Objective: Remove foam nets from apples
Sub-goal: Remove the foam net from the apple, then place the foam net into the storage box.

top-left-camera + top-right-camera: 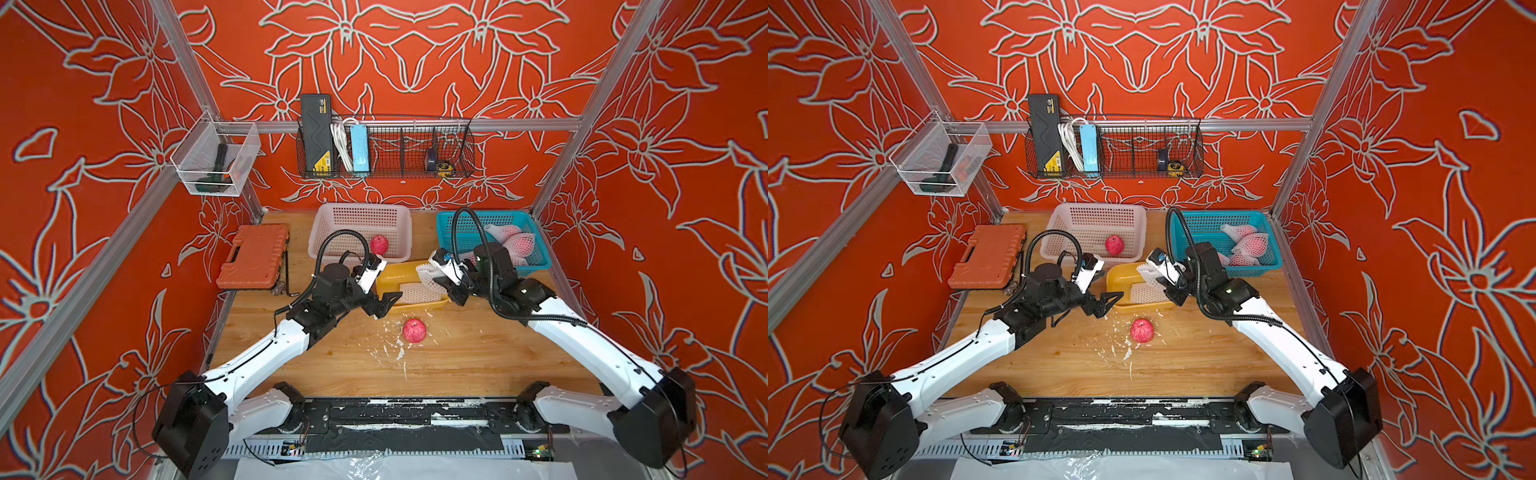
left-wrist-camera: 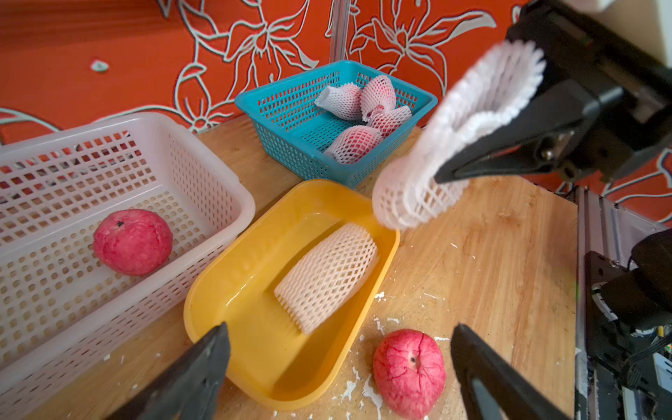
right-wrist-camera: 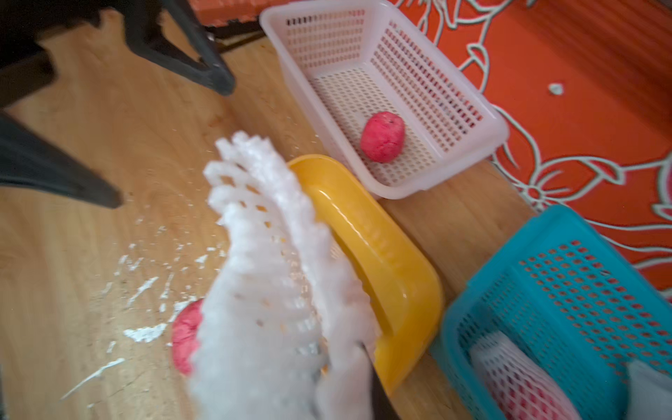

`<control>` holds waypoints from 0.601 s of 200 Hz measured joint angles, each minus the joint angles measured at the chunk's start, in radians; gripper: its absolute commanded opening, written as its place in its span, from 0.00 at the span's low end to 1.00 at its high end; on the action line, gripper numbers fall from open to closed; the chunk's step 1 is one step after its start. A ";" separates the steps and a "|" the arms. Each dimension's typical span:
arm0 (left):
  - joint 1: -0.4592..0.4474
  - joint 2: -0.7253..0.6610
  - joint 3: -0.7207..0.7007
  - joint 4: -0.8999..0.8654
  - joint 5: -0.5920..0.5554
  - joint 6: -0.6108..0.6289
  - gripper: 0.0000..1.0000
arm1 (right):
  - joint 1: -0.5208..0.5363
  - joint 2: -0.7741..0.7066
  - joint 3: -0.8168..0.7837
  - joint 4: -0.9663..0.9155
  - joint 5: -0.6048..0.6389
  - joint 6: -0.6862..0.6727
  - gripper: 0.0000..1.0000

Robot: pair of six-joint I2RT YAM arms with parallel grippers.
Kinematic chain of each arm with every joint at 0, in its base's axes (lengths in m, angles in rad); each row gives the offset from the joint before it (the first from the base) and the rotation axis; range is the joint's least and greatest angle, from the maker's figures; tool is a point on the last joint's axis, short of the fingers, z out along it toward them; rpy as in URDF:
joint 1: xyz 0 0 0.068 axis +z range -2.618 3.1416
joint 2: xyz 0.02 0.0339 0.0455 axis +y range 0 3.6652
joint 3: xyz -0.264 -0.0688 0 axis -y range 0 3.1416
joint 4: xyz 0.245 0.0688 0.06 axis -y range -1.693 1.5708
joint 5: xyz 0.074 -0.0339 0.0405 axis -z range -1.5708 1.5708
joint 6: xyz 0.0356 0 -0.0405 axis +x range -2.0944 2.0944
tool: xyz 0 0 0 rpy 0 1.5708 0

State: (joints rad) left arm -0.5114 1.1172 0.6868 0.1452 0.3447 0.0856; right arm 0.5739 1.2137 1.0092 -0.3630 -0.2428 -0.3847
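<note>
Three containers sit at the back of the wooden table (image 1: 478,365): a white basket (image 1: 324,232), a teal basket (image 2: 291,134), and a yellow tray (image 2: 254,327) in front of the gap between them. An orange tool case (image 1: 253,262) lies well to the left. White foam flakes (image 1: 390,345) litter the boards near the middle.

In both top views the right arm hides part of the teal basket.

The foam nets are white tubes of diamond mesh. The apples are pinkish-red and mottled.

There are two bare apples: one on the table (image 1: 414,330) among the flakes and one in the white basket (image 1: 379,244).

The teal basket holds what look like four netted apples (image 2: 354,143), though they overlap.

There are two empty nets. One lies in the yellow tray (image 2: 327,276). The other, the held net (image 2: 454,127), is pinched in the right gripper (image 1: 449,289) above the tray's right end.

The left gripper (image 1: 384,305) hangs at the tray's near-left corner, jaws wide apart and empty.
</note>
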 measured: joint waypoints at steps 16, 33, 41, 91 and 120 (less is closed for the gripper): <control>0.000 -0.007 -0.024 -0.002 -0.038 0.016 0.95 | 0.000 0.069 0.021 -0.012 0.084 -0.056 0.19; 0.000 -0.039 -0.082 -0.006 -0.076 0.033 0.95 | 0.000 0.172 0.040 -0.016 0.156 -0.115 0.18; 0.000 -0.057 -0.108 -0.008 -0.089 0.040 0.96 | 0.000 0.222 0.052 -0.018 0.183 -0.136 0.19; 0.000 -0.107 -0.164 -0.021 -0.137 0.070 0.95 | 0.001 0.449 0.159 -0.017 0.259 -0.222 0.26; -0.001 -0.107 -0.164 -0.024 -0.140 0.079 0.95 | 0.011 0.499 0.210 -0.016 0.257 -0.249 0.39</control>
State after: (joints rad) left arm -0.5125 1.0103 0.5224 0.1215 0.2047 0.1642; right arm 0.5854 1.7126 1.2194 -0.3794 0.0139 -0.6342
